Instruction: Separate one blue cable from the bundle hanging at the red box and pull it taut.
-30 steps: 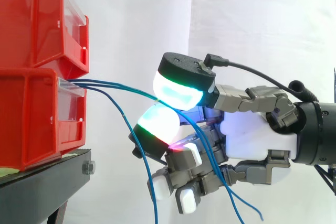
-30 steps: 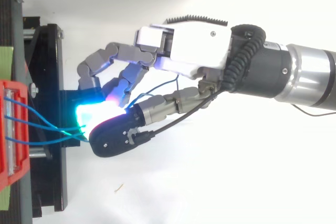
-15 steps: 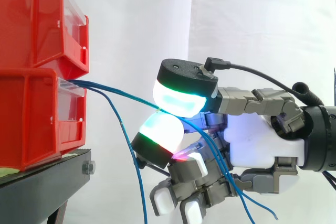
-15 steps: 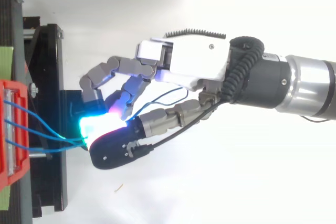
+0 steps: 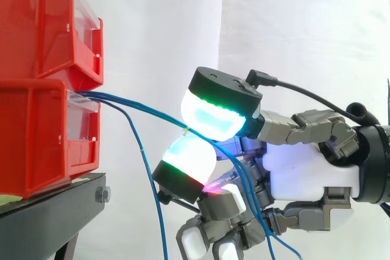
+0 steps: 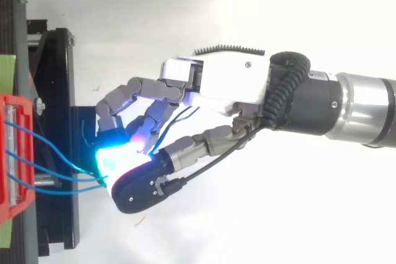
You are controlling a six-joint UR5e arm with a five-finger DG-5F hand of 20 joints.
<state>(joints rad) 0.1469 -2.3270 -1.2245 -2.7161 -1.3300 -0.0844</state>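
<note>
I'm pinching a blue cable point(image 5: 164, 119) between the hand's point(image 5: 304, 168) two glowing pads point(image 5: 213, 117), partway out from the red box point(image 5: 36, 132). A second strand point(image 5: 113, 96) is running right alongside it, so I'm risking dragging both, or the pinch slipping.

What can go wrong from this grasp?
1. Two blue cables seem to run together into the robot hand's pinch, so pulling may tension both, not one.
2. Their loose ends thread between the curled lower fingers and might snag.
3. The lower red bin could get dragged forward under tension.
</note>
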